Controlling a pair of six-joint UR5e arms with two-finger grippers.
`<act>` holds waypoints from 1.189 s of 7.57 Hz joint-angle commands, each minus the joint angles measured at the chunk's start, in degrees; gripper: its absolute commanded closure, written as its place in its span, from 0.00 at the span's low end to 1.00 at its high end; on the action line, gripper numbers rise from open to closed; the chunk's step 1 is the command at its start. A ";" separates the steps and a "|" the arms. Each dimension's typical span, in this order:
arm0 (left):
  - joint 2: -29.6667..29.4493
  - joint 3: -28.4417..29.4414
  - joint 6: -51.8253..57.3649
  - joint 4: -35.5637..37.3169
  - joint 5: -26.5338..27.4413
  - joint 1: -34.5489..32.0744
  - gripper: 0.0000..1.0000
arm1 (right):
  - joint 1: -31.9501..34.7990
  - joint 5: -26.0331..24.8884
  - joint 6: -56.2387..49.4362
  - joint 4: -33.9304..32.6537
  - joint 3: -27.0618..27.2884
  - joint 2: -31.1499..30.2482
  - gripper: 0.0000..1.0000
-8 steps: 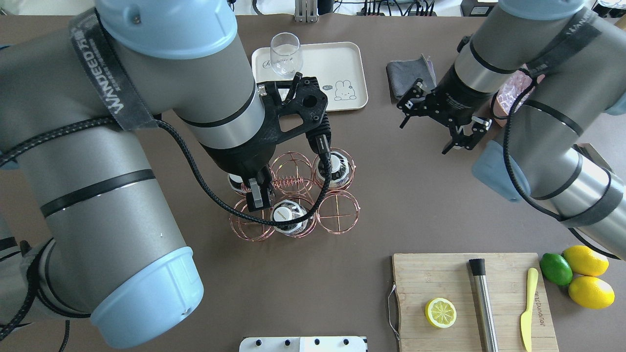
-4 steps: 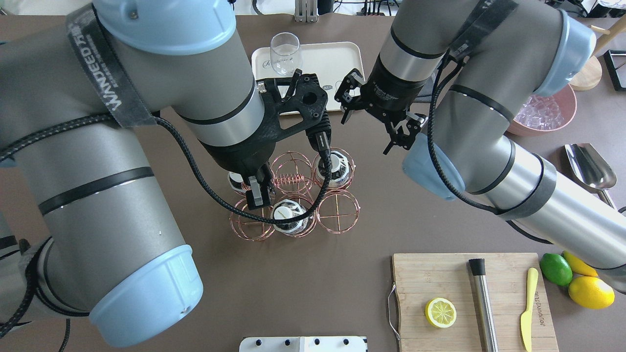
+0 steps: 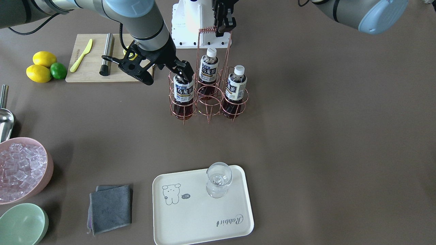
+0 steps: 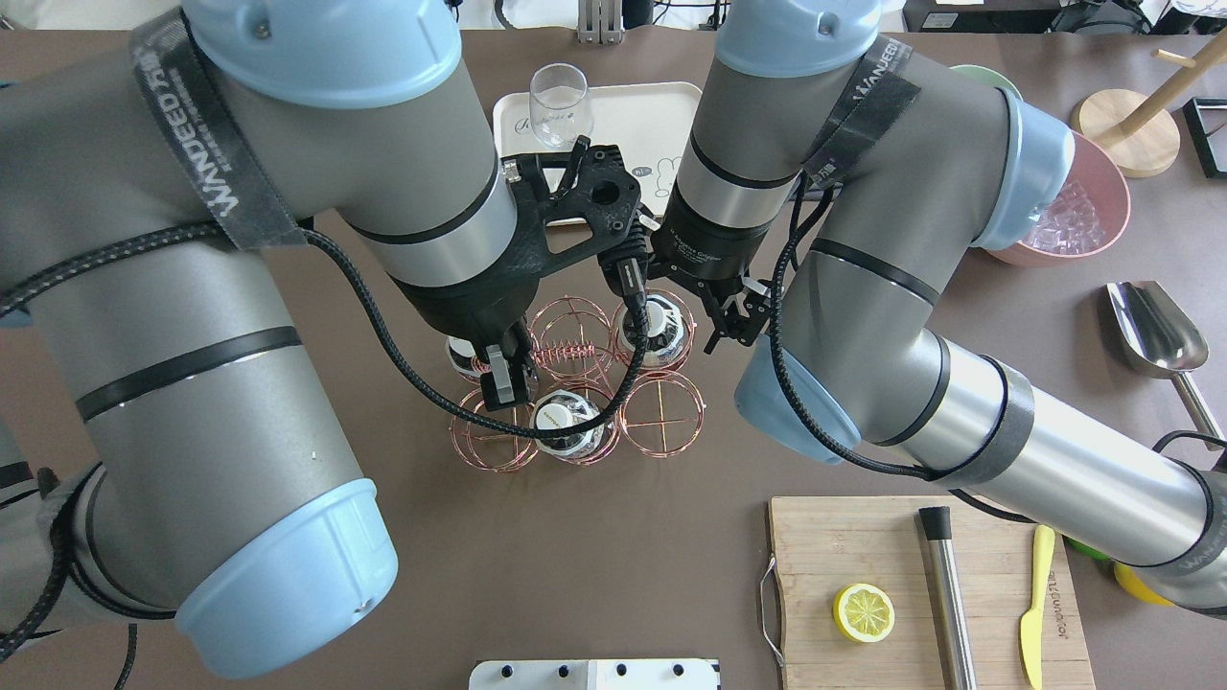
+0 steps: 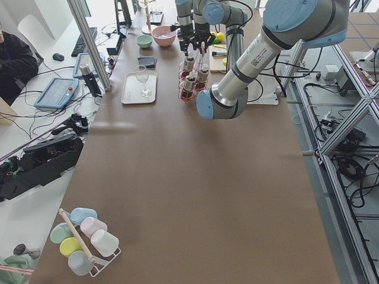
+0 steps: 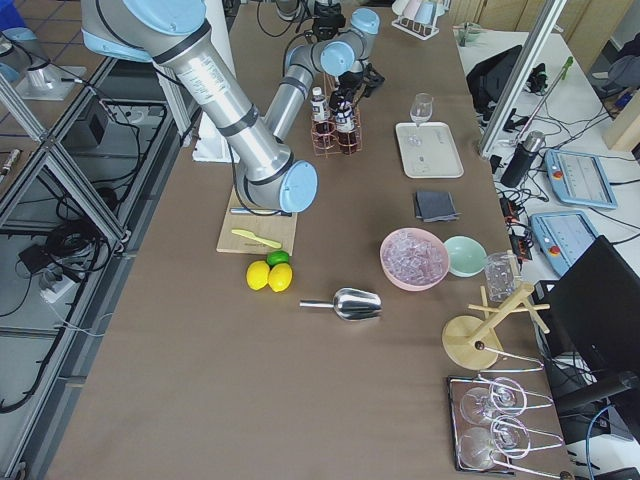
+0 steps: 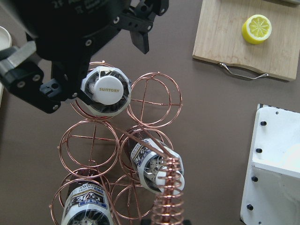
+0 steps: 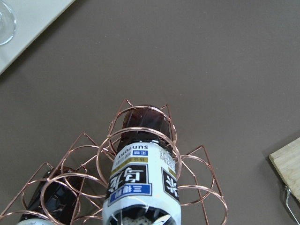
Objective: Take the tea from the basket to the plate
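Brown table [image 3: 306, 136] inside an aluminium frame [image 5: 89, 41]: plate [image 3: 201, 211] carrying a glass [image 3: 218, 180], well apart from the basket [image 3: 208, 105], its handle clenched by the left gripper [image 3: 221, 29]; right gripper [image 3: 185, 75], jaws spread, straddles the cap of a tea [image 3: 183, 92] standing in a corner ring.

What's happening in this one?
The left hand grips the basket by its wire handle. The right hand is open around the top of one tea bottle in a corner holder. The bottle sits in its ring, not lifted. All three teas are in the basket. The plate holds only a glass.
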 commanded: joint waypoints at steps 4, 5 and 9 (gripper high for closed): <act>0.17 0.05 0.00 0.05 0.00 0.00 1.00 | -0.60 0.20 -0.08 0.17 -0.84 1.45 0.64; 0.17 0.05 0.00 0.05 0.00 0.00 1.00 | -0.60 0.29 -0.17 0.17 -0.75 1.46 0.77; 0.17 0.05 0.00 0.05 0.00 0.00 1.00 | 0.62 2.73 -0.52 0.08 -0.49 2.59 1.00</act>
